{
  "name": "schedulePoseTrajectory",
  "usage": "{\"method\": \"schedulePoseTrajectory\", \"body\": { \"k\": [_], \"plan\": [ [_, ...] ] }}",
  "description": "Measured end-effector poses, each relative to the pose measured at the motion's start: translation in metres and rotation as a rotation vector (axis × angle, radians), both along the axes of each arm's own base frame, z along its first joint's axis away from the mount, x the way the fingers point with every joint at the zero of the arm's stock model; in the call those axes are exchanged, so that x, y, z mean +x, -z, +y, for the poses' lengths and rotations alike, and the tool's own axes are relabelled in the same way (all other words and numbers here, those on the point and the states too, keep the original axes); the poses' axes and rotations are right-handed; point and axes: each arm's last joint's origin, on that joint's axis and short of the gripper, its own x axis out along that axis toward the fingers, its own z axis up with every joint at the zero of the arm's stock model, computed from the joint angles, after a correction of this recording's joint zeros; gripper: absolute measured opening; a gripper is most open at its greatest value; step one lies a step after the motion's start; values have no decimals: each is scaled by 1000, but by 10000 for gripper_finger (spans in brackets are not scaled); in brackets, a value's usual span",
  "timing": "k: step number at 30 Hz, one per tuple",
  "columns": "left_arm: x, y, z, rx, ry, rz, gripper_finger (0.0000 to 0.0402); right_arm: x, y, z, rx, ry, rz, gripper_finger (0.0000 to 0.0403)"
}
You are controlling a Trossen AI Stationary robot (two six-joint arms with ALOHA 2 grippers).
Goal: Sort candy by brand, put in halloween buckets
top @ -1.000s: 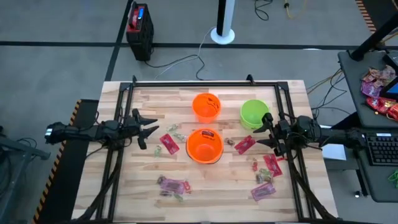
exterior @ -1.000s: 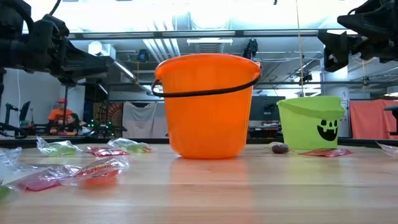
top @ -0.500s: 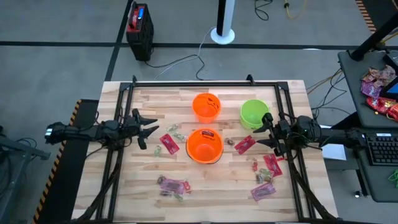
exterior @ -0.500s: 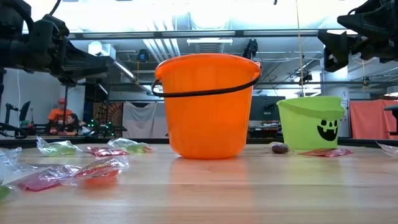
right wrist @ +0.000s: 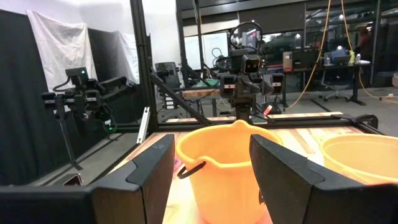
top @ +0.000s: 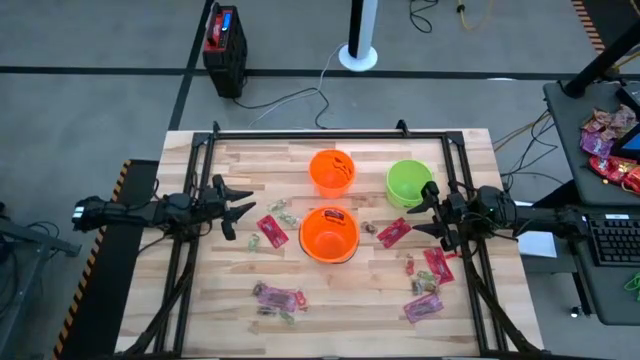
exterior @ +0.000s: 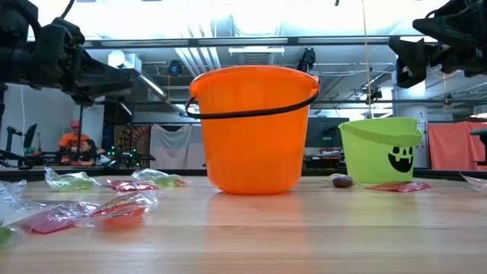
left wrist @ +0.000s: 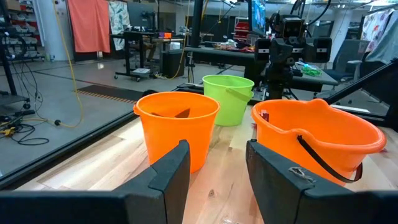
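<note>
Low view: the front orange bucket hides the rear orange bucket. Left gripper and right gripper hover over the worktop, fingers open and empty. Nothing has moved since the earlier frames.

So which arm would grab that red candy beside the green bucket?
Probably the right: its open end effector hovers right next to the red candy by the green bucket; the left end effector is farther away.

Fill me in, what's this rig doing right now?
Candy sorting, nothing in hand at this moment. The left gripper and right gripper hover open at the table's sides. Two orange plastic buckets and a lime green plastic bucket stand mid-table. Wrapped red and pink candy packets lie scattered on the wooden table.
</note>
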Motion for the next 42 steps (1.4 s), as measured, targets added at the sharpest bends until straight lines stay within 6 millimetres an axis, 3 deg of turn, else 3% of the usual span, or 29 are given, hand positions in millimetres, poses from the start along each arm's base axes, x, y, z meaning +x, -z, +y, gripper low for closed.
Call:
{"method": "schedulePoseTrajectory", "body": {
  "k": [19,21,26,32,36,42],
  "plan": [
    [0,0,0,0,0,0,141,0,-2,0,1,2,-19,201],
    [0,0,0,0,0,0,141,-1,-4,0,123,-25,-15,201],
    [0,0,0,0,0,0,141,-1,-30,1,321,-75,-18,201],
    [0,0,0,0,0,1,141,-2,-84,1,254,-59,-18,201],
    [0,0,0,0,0,1,141,6,-110,-2,337,44,204,201],
    [0,0,0,0,0,0,141,37,-128,-7,630,236,658,201]
  ]
}}
